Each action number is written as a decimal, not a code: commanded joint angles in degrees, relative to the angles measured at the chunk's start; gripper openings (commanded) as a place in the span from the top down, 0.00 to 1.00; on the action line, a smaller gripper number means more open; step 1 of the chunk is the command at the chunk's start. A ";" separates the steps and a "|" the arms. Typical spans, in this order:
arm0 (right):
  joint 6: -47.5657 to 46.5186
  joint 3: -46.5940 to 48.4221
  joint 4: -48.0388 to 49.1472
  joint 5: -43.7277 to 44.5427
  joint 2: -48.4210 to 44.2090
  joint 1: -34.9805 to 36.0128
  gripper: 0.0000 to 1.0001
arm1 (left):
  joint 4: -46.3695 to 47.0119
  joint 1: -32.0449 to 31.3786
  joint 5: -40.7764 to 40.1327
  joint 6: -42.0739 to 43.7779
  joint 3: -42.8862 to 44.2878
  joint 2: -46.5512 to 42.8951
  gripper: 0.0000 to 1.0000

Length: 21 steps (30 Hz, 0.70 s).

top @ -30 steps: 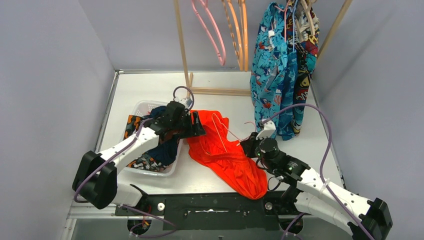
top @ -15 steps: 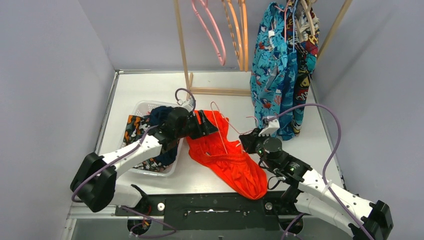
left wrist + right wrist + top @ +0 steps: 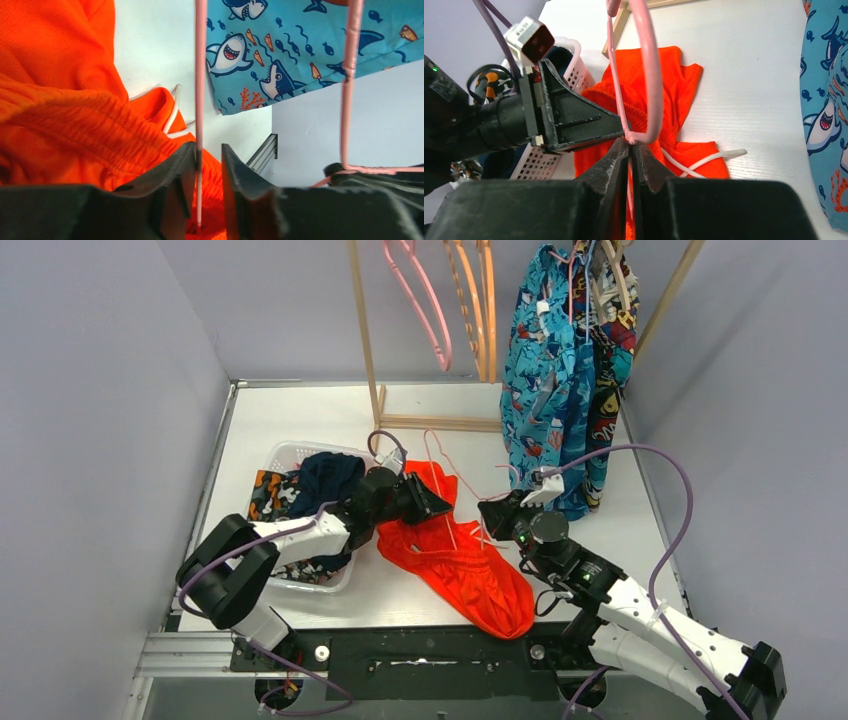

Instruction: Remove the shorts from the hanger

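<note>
The orange-red shorts (image 3: 455, 562) lie crumpled on the table, still threaded on a thin pink hanger (image 3: 441, 468). My right gripper (image 3: 492, 517) is shut on the hanger's neck (image 3: 651, 75), just below its hook, above the shorts (image 3: 659, 85). My left gripper (image 3: 440, 502) sits over the shorts' waistband (image 3: 65, 115). Its jaws stand slightly apart around a straight bar of the hanger (image 3: 200, 75), which rests against the left finger (image 3: 180, 165). In their own wrist views the grippers show as left (image 3: 209, 150) and right (image 3: 630, 145).
A white basket (image 3: 285, 452) at the left holds navy shorts (image 3: 325, 475) and a black printed pair (image 3: 268, 492). A wooden rack (image 3: 365, 330) at the back carries empty hangers (image 3: 425, 310). Teal shark shorts (image 3: 545, 390) and a comic-print pair (image 3: 610, 380) hang there, close behind my right arm.
My left gripper has moved right from the basket side, across the orange shorts, to the hanger bar. My right gripper has shifted slightly farther back with the hanger, which now stands more upright.
</note>
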 commanded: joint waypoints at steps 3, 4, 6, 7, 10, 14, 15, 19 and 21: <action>0.54 4.76 3.74 1.35 0.12 0.43 1.00 | 10.85 0.07 2.39 -4.08 -1.05 1.06 0.98; 0.85 4.93 3.58 1.22 0.09 0.43 1.00 | 10.57 0.25 2.28 -3.96 -1.14 0.88 1.00; 1.28 5.20 3.03 0.47 -0.02 0.43 0.92 | 10.33 0.75 1.88 -3.98 -1.04 0.30 1.00; 1.29 5.44 2.56 0.18 -0.03 0.41 0.82 | 9.57 1.06 1.35 -4.02 -0.89 -0.10 1.00; 1.92 7.40 -1.99 0.55 -0.22 0.43 0.61 | 7.75 2.80 -0.67 -4.39 -0.80 -1.56 1.00; 1.98 8.86 -7.69 1.08 -1.98 0.45 0.48 | 6.15 7.43 -3.12 -4.39 -0.13 -3.93 1.00; 2.10 8.74 -8.83 1.02 -2.68 0.43 0.46 | 5.42 8.49 -3.43 -3.91 0.43 -4.51 1.00; 4.49 6.65 -12.90 0.40 -6.53 0.50 0.44 | 2.85 11.59 -4.36 -2.88 2.31 -5.72 1.00; 5.71 4.89 -13.56 -0.59 -8.81 0.54 0.41 | 3.12 12.20 -4.10 -3.69 2.41 -5.78 1.00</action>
